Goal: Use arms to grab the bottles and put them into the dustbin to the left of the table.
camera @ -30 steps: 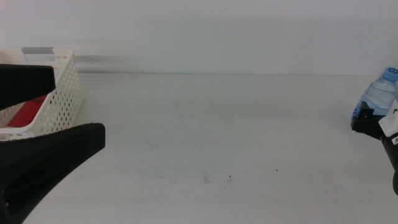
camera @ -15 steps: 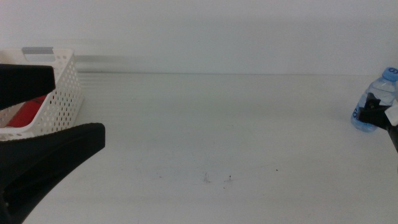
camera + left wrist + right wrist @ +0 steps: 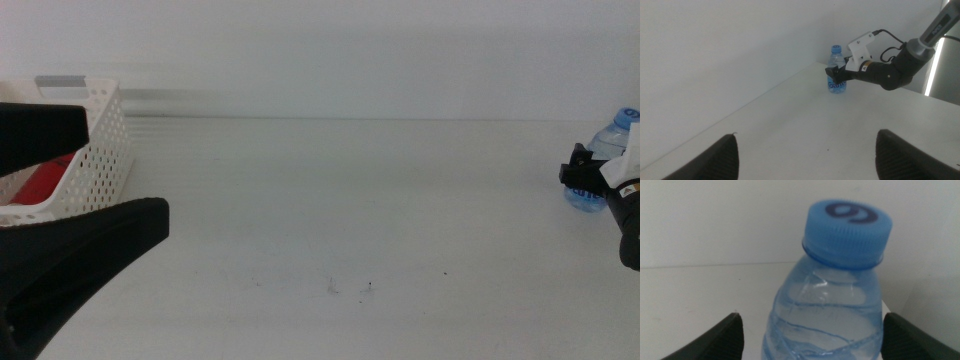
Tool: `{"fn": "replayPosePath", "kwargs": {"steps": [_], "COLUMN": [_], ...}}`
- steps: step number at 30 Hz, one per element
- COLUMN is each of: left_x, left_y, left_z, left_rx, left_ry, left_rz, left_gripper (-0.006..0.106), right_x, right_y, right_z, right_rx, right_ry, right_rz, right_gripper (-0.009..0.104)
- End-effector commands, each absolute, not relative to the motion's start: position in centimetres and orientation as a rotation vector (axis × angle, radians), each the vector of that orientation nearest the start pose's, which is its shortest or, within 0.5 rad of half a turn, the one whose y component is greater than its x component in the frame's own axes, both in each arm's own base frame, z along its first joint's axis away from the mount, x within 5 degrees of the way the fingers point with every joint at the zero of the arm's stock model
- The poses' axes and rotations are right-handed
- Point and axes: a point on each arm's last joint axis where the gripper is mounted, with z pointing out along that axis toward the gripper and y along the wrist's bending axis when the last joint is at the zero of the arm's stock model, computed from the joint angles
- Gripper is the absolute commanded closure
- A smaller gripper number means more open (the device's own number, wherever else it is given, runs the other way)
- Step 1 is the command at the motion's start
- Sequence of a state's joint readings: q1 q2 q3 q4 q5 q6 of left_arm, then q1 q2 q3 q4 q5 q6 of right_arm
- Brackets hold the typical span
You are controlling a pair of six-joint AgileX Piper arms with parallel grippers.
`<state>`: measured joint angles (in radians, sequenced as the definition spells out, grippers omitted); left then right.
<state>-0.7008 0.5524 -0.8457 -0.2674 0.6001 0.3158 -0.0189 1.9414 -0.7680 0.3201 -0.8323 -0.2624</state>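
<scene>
One small clear water bottle (image 3: 606, 155) with a blue cap (image 3: 848, 232) stands upright at the far right edge of the white table (image 3: 350, 220), and my right gripper (image 3: 582, 177) has its jaws spread to either side of it, not yet pressing on it in the wrist view. My left gripper (image 3: 805, 155) waits at the table's left side with its jaws wide apart and nothing between them, just beside the white perforated dustbin (image 3: 100, 150), where a red can (image 3: 45, 180) lies inside.
</scene>
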Motion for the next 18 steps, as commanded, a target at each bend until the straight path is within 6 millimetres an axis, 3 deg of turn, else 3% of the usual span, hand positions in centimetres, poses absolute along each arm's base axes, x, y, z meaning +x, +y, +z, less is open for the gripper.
{"fn": "replayPosePath", "kwargs": {"steps": [1, 18], "left_x": [6.2, 6.2], "left_y": [-7.0, -7.0], "left_z": [39.9, 39.9], "left_rx": [0.791, 0.791], "left_ry": [1.612, 1.612], "left_rz": [-0.577, -0.577], "left_gripper": [0.007, 0.007], "right_x": [36.4, 39.2], "right_y": [-3.1, -3.6], "right_z": [13.3, 10.2], "right_rx": [0.139, 0.153], "right_ry": [1.843, 1.821], "right_rz": [-0.278, -0.319], "right_gripper": [0.002, 0.002]}}
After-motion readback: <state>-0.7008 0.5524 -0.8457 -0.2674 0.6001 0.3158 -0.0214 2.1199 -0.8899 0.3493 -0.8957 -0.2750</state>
